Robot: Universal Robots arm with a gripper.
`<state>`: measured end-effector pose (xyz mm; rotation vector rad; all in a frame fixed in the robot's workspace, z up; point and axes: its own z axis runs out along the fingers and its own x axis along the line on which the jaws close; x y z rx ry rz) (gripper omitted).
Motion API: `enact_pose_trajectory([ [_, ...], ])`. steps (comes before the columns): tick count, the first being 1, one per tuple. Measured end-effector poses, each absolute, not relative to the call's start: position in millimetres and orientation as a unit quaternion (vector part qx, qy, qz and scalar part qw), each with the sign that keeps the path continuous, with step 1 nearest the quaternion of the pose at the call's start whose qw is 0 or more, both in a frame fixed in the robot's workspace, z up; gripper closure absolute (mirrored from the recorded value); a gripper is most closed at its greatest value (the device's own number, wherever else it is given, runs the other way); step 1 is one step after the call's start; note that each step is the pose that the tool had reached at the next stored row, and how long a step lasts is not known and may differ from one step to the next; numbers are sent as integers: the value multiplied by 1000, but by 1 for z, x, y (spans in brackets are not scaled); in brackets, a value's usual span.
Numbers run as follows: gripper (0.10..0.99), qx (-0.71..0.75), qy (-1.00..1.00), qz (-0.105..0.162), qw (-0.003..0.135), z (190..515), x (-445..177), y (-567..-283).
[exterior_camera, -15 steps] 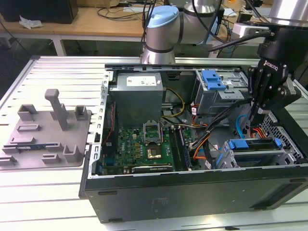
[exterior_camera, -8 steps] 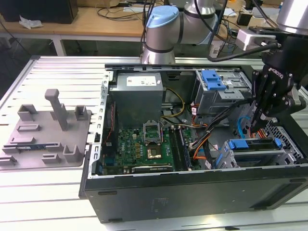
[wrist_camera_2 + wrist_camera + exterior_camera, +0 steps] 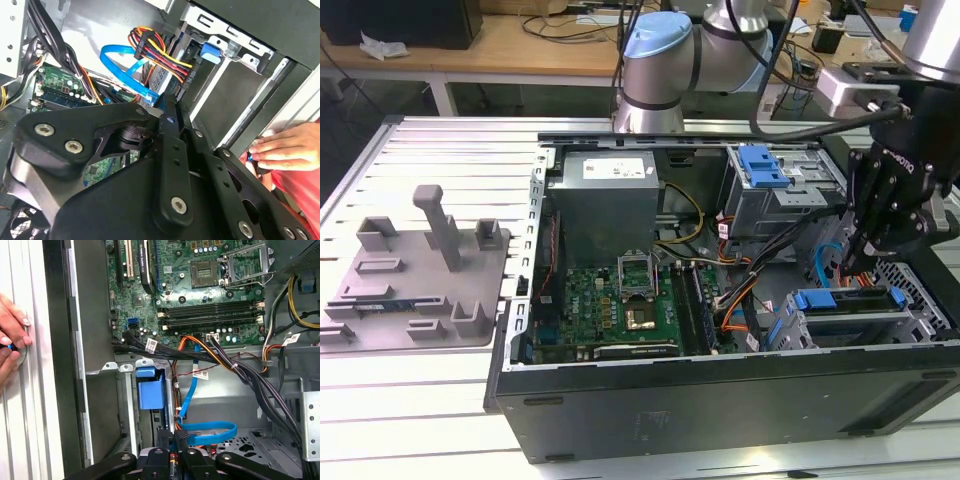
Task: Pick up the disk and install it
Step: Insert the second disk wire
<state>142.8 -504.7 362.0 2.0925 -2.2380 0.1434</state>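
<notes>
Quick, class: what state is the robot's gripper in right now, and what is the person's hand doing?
Gripper: shut, holding nothing visible, above the drive bay.
Hand: resting on the case's edge.

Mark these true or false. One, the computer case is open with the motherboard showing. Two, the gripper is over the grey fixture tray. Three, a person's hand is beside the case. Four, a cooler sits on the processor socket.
1. True: the computer case is open and the motherboard shows.
2. False: the gripper is over the drive bays, far from the grey fixture tray.
3. True: a hand rests just outside the case wall.
4. False: the processor socket is bare.
</notes>
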Motion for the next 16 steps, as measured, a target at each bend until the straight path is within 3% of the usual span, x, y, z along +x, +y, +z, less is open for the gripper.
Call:
enact_pose_trajectory([
  [11, 925, 685, -728, 21, 8, 357, 140, -518],
  [16, 925, 687, -727, 14, 2, 356, 140, -523],
])
